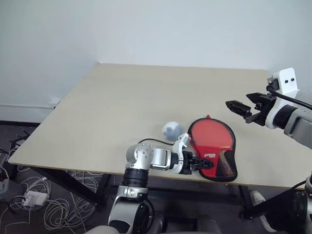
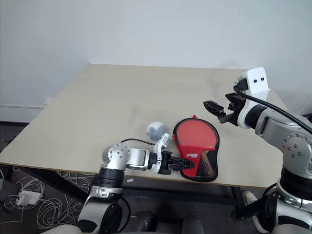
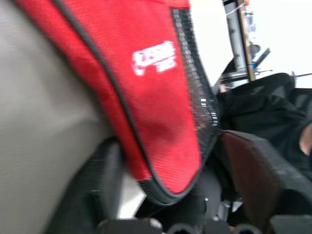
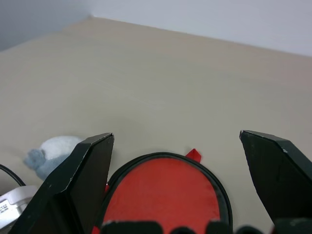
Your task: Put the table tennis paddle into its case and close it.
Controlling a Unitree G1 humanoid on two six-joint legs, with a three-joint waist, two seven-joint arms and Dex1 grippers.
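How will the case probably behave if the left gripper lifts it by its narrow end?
The case looks like soft fabric with mesh, so it would probably sag rather than stay flat. It appears thin and flat, so likely light. The left gripper has only the narrow tip between its fingers, so the wide round part may droop or swing.

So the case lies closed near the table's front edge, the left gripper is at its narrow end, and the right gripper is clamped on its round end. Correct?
Not quite. The right gripper is not clamped on the case; it hangs open in the air above it, apart from it, as the right eye view shows. The rest holds: the case lies closed near the front edge of the table, with the left gripper at its narrow end.
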